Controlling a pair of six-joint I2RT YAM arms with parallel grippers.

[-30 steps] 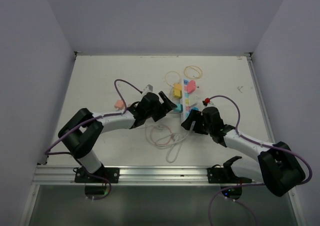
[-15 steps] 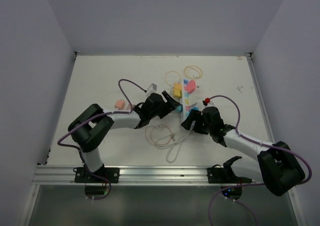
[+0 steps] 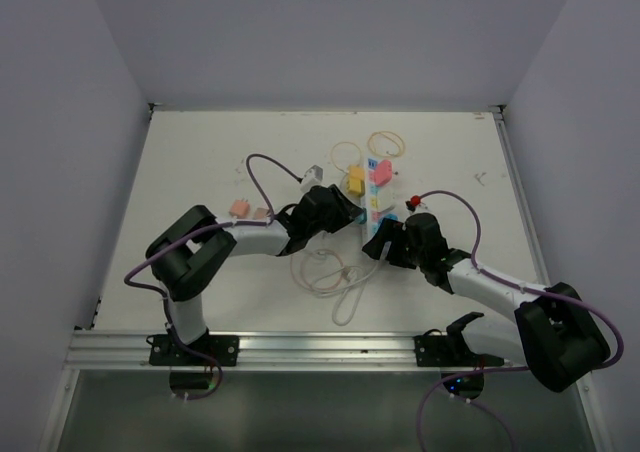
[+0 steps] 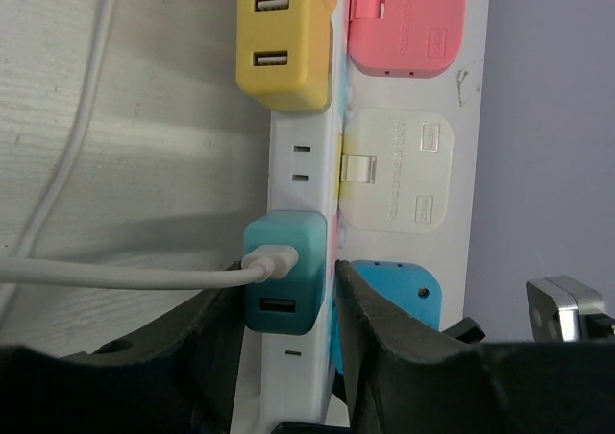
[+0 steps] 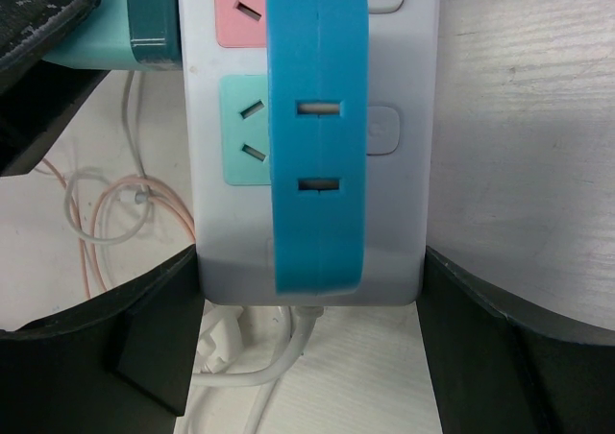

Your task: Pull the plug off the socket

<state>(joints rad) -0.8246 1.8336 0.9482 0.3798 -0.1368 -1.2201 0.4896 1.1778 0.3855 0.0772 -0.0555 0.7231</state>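
Two grips are on, as far as I can read it. The left gripper (image 4: 284, 285) has its fingers set against both flanks of the plug (image 4: 286, 237), the teal charger block. I see no gap on either side in the left wrist view, so I call that a narrow closed hold on it.

The right gripper (image 5: 309, 261) stands wide. Its fingers lie flush against the two long sides of the socket (image 5: 394, 213) at the near end, clamping it down.

Here is what matters for the pull. The socket lies mid-table with its long axis running away from the arm bases, tilted a little. The plug sticks out of its left side face, straight toward my left wrist. So the way out runs across that axis, back along the left arm's own reach.

The left arm is the nearer one and already on the plug. A white cable (image 4: 125, 276) leaves the plug over the left finger and could drag. The yellow charger (image 4: 281, 36) sits farther along the same face, apart from my fingers.

My judgement is that the pull itself is not yet done.
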